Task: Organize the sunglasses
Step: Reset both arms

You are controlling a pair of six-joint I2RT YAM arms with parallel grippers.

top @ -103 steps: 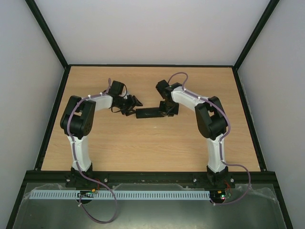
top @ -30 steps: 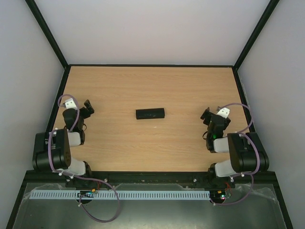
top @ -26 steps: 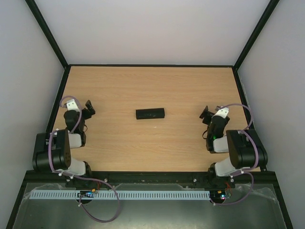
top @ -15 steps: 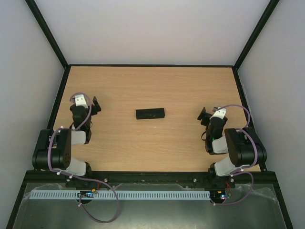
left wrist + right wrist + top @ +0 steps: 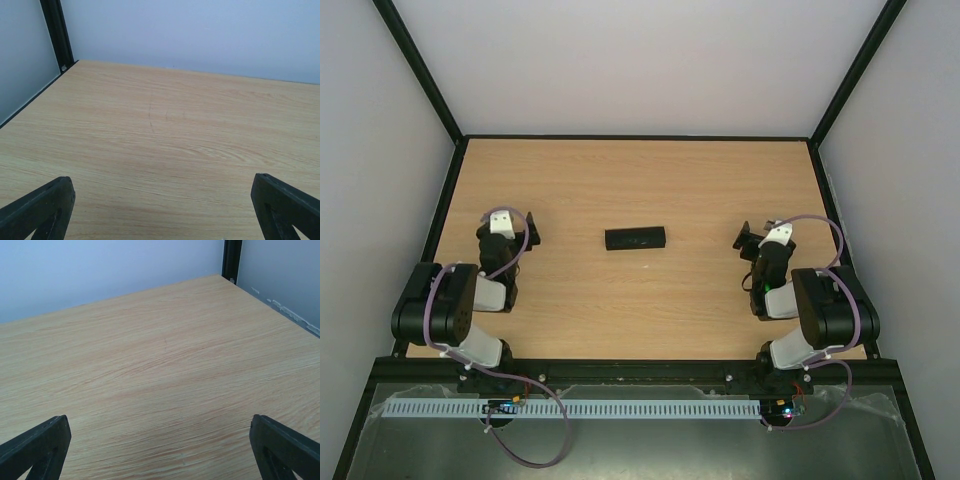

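Note:
The sunglasses are out of view in every frame. A black oblong case [image 5: 635,238] lies shut in the middle of the wooden table [image 5: 650,180]. My left gripper [image 5: 528,229] is folded back near its base, well to the left of the case, and stands open. In the left wrist view its black fingertips [image 5: 42,202] sit wide apart over bare wood, the left gripper [image 5: 161,200] holding nothing. My right gripper [image 5: 747,241] is drawn back at the right, also open. The right wrist view shows the right gripper [image 5: 160,440] empty, fingertips [image 5: 282,440] at the frame's corners.
Black frame posts [image 5: 57,32] [image 5: 231,259] and pale walls close in the table at the back and sides. A metal rail [image 5: 570,408] runs along the near edge by the arm bases.
Both arms have pulled back from the case to their bases. In the last second the left gripper swung a little right and the right gripper edged left. The case has not moved.

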